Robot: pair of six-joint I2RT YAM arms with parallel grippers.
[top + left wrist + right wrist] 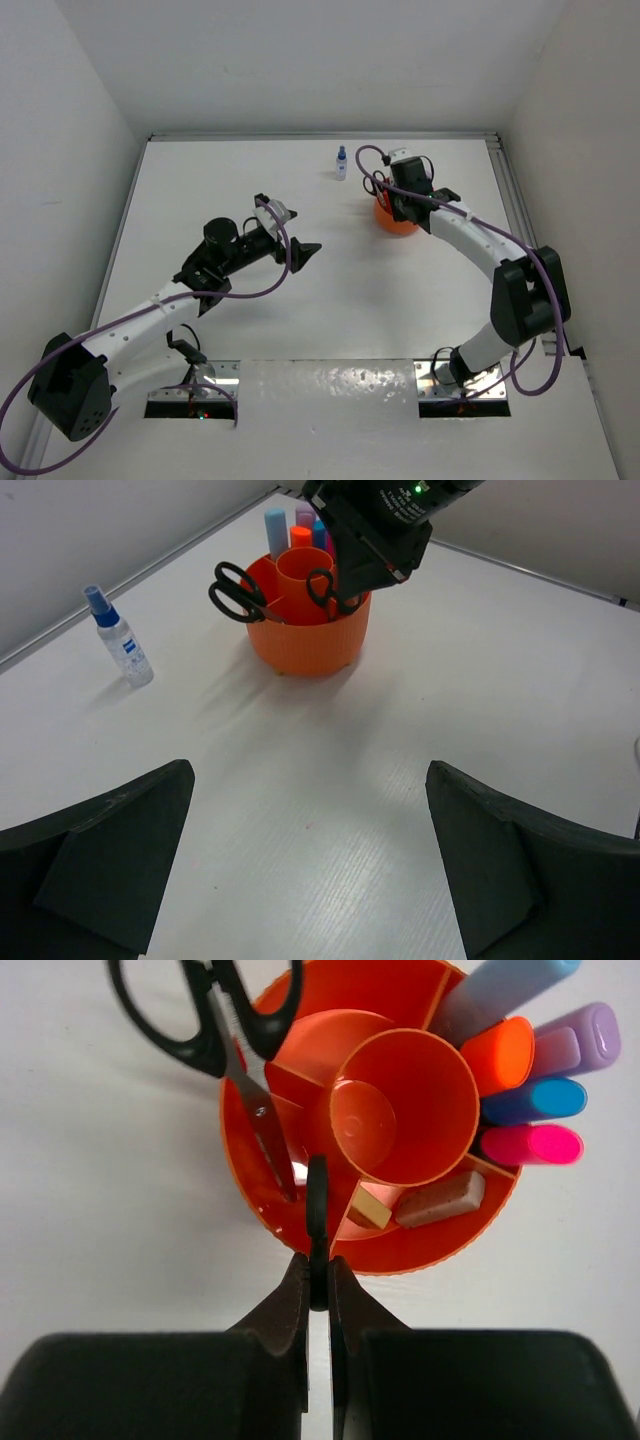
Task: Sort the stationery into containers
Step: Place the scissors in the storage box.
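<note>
- Pretty close to done imo: the orange tub already has the markers standing in one compartment, two erasers lying in another, and one pair of scissors poked blades-down into a third.
- The right gripper is clamped tight on the handle of the second scissors. It's right over the tub's near compartment with the blades apparently inside, just not let go yet.
- Looks like the only thing left is the little spray bottle, standing on the table near the tub but outside it.
- The left gripper has its jaws wide apart and holds nothing, facing the tub from well back.
</note>
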